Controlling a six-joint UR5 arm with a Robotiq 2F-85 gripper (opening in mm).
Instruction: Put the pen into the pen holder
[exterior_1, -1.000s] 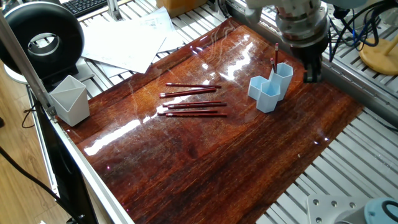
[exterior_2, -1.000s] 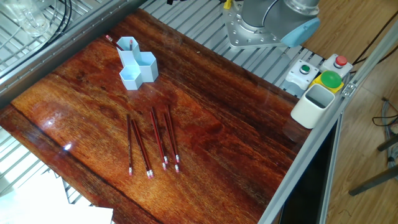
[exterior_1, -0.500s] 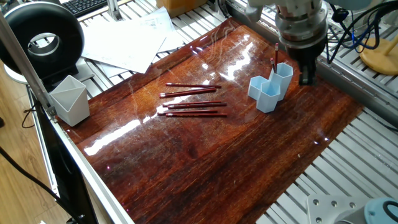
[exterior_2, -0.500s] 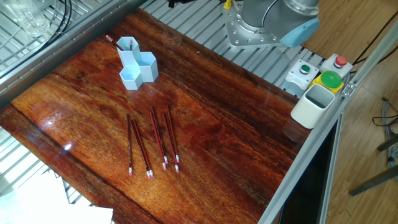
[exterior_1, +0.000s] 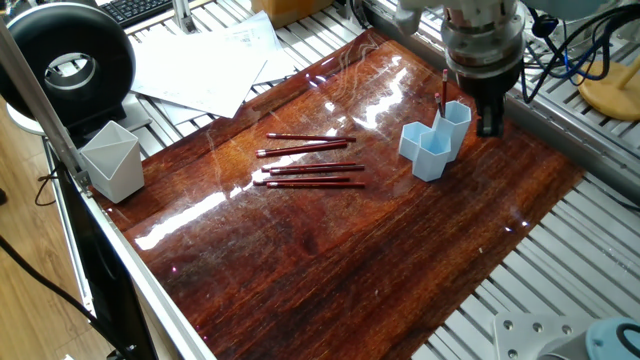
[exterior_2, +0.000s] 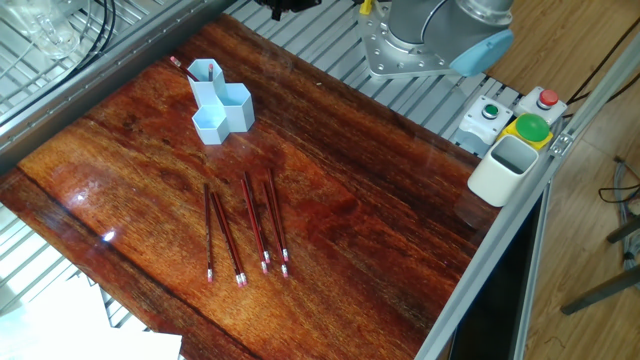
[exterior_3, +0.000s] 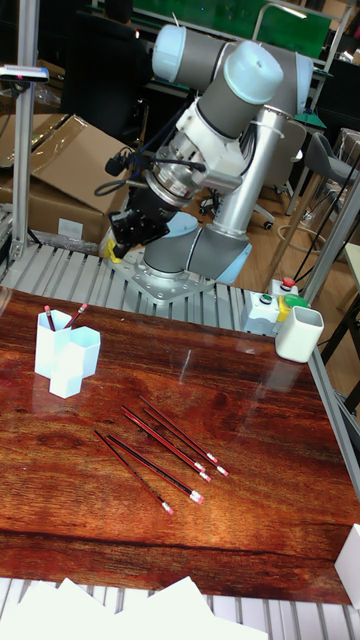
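Glossy red-brown wooden worktop (exterior_1: 330, 260) carries the light blue hexagonal-tube pen holder (exterior_1: 436, 140) already holding two red pens (exterior_3: 46, 317), so the gripper (exterior_3: 128, 232), jaws apparently empty, must next fetch one of the loose red pens (exterior_1: 310, 166)

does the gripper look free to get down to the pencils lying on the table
Probably yes. The gripper hangs above the table beside the blue holder, and the loose pencils lie in the open with nothing over them.

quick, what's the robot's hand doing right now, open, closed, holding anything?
Hand: raised above the table, apart from the light blue hexagonal plastic pen holder; holding nothing visible; closed.
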